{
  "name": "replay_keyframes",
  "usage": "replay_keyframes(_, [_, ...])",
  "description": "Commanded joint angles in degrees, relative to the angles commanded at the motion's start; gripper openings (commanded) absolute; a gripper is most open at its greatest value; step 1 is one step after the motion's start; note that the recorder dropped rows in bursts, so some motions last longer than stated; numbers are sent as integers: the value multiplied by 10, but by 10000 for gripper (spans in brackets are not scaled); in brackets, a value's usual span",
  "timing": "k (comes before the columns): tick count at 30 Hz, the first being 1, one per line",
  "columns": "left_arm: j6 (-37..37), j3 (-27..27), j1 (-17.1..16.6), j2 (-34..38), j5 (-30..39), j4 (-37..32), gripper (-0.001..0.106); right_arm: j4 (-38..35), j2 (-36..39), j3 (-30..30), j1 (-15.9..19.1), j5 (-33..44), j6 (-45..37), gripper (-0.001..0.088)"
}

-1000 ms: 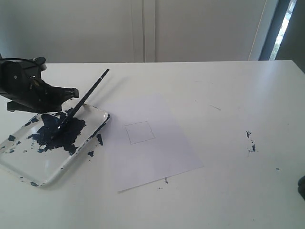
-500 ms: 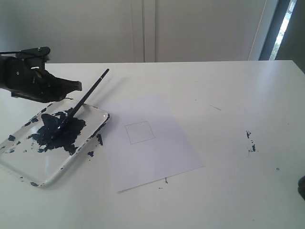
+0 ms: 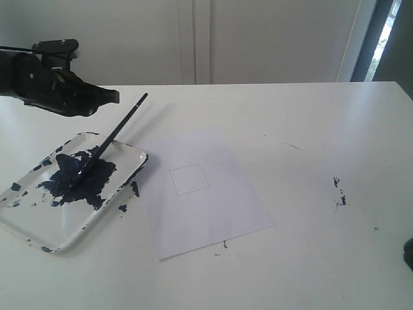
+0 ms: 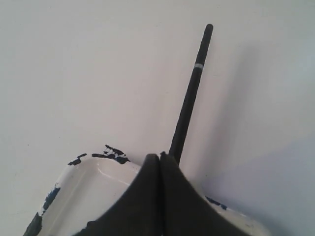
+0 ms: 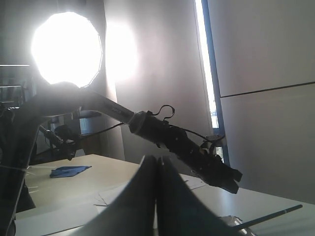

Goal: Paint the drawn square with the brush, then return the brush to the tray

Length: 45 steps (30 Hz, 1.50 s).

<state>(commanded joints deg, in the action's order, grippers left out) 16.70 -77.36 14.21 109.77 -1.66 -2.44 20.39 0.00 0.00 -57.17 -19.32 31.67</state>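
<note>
The brush (image 3: 110, 137) rests with its tip in the dark blue paint pool of the tray (image 3: 70, 240), and its black handle leans over the far rim. The left gripper (image 3: 110, 97) hangs shut and empty above the table behind the tray, to the left of the handle's upper end. In the left wrist view its closed tips (image 4: 160, 156) sit just before the brush handle (image 4: 192, 93) and the tray rim (image 4: 98, 164). The drawn square (image 3: 189, 179) has a white interior on its paper sheet (image 3: 213, 213). The right gripper (image 5: 158, 158) is shut and holds nothing.
Small dark paint specks (image 3: 338, 192) dot the white table to the right of the paper. A dark shape (image 3: 409, 253) shows at the right edge. The right wrist view looks across at the left arm (image 5: 187, 147) and the brush handle (image 5: 270, 216).
The left gripper has risen and moved back and slightly right, away from the tray. The brush stays lying in the tray, unmoved.
</note>
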Motion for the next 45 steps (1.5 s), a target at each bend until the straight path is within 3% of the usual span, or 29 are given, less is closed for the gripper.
replay_keyframes(9, [-7, 0, 0, 6, -7, 0, 0, 0, 0, 0, 0, 0, 0, 0])
replay_keyframes(17, [-60, 0, 0, 6, 2, 0, 20, 0, 0, 0, 0, 0, 0, 0])
replay_keyframes(19, [-62, 0, 0, 7, 14, 0, 109, 0, 0, 0, 0, 0, 0, 0])
replay_keyframes(22, [-55, 0, -2, 15, 20, 2, 369, 0, 0, 0, 0, 0, 0, 0])
replay_keyframes(26, [-39, 0, -2, 28, 37, 2, 821, 0, 0, 0, 0, 0, 0, 0])
replay_keyframes(28, [-29, 0, -2, 36, 43, 2, 939, 0, 0, 0, 0, 0, 0, 0])
replay_keyframes(41, [-36, 0, -3, 74, 24, 2, 969, 0, 0, 0, 0, 0, 0, 0])
replay_keyframes(45, [-36, -1, -3, 84, -13, 2, 963, 0, 0, 0, 0, 0, 0, 0])
